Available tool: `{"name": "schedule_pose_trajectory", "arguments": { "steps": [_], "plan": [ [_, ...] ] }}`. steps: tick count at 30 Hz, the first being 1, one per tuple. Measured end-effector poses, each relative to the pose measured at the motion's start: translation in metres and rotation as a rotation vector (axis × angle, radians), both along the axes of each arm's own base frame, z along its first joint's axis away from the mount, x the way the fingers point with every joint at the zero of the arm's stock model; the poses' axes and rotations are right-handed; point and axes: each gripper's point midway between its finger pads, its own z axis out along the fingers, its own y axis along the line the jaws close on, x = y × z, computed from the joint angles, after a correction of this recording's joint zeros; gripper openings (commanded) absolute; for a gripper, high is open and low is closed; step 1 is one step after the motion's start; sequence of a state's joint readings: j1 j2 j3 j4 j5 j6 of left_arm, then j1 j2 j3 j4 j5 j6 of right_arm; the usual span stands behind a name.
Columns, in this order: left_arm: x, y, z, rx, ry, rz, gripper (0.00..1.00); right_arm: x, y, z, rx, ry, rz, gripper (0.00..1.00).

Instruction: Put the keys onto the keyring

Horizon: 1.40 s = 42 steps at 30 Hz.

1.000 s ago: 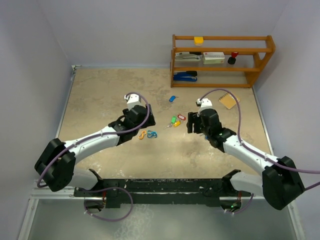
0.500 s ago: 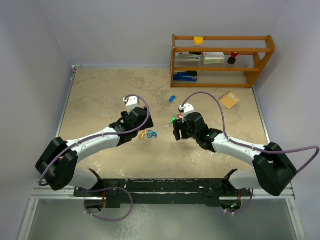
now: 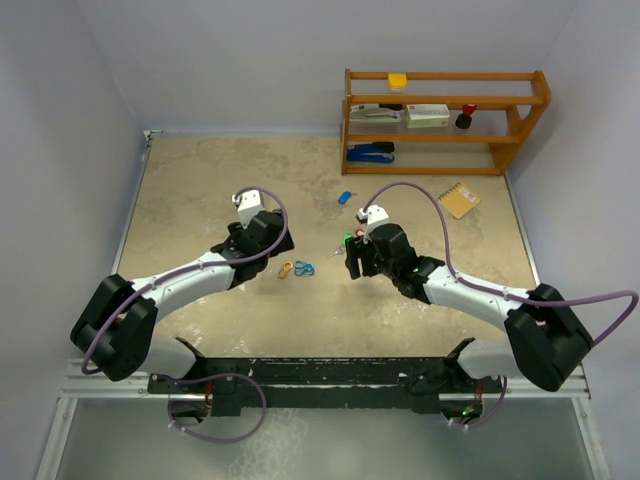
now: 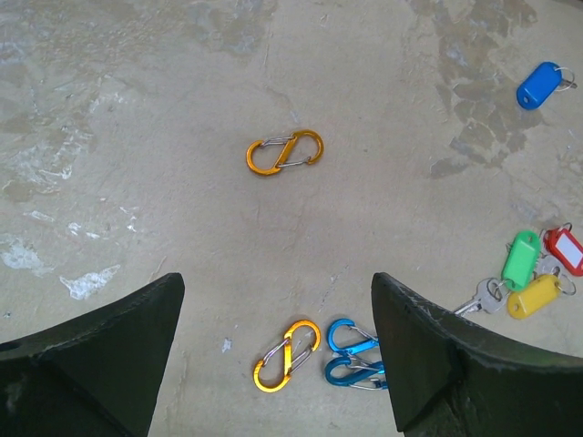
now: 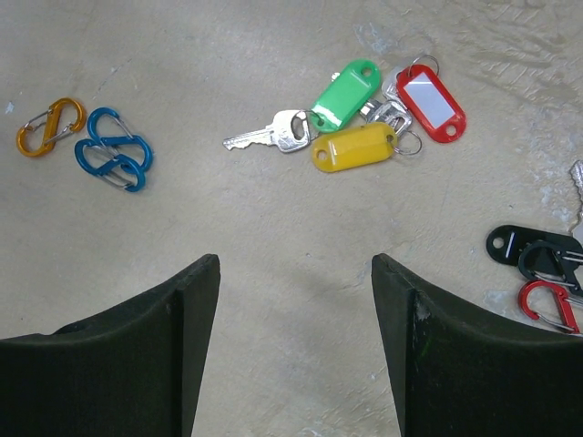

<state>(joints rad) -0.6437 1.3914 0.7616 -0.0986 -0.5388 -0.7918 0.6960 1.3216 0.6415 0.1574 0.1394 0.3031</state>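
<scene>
Beige mottled tabletop (image 3: 200, 180) w/ a wooden shelf (image 3: 445, 120) at the back: hard and flat, so small stuff lies flush on it. The keys (image 5: 351, 118) sit bunched just ahead of my right gripper (image 5: 294, 262). There's a green tag (image 5: 344, 95), a yellow tag (image 5: 353, 147) and a red tag (image 5: 430, 102) w/ a clear window, plus a silver key (image 5: 273, 133) poking out on the bunch's left. A blue-tagged key (image 4: 541, 84) lies well apart, toward the shelf. Both my tools are parted & empty. The right's jaws stand apart over bare table, short of the bunch. My left gripper (image 4: 275, 282) is spread wider above the orange clips (image 4: 286, 355) and blue clips (image 4: 353, 353), touching nothing. Handling, as I judge it: very light and stiff. The metal blade is thin, flat & prob. slippery, w/ no room to get a pad under it. The plastic tags are thicker w/ rounded edges, so that's the better hold, pinching across a tag's narrow width. The yellow one is nearest, w/ free table on its near side. Can't tell if the three tags are linked; if so, the rest may drag or swing. Can't tell which item counts as the keyring either.
</scene>
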Motion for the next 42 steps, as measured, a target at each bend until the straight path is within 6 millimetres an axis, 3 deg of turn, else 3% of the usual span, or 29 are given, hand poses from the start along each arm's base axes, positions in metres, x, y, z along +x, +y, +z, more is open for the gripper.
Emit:
{"name": "schedule_pose_trajectory", "arguments": {
  "steps": [17,25,32,42],
  "plan": [
    [-0.006,0.0,-0.017,0.005,0.039,-0.016,0.8,0.0,0.021,0.004,0.011,-0.012,0.044,0.69],
    [-0.009,0.002,-0.009,-0.023,0.012,-0.019,0.8,-0.005,0.052,0.001,-0.002,0.003,0.111,0.69],
    [-0.013,0.006,-0.005,-0.032,0.0,-0.018,0.8,-0.013,0.082,-0.018,-0.041,0.041,0.177,0.7],
    [-0.015,0.024,0.006,-0.047,-0.044,0.035,0.83,-0.028,0.105,-0.037,-0.072,0.073,0.242,0.69]
  ]
}}
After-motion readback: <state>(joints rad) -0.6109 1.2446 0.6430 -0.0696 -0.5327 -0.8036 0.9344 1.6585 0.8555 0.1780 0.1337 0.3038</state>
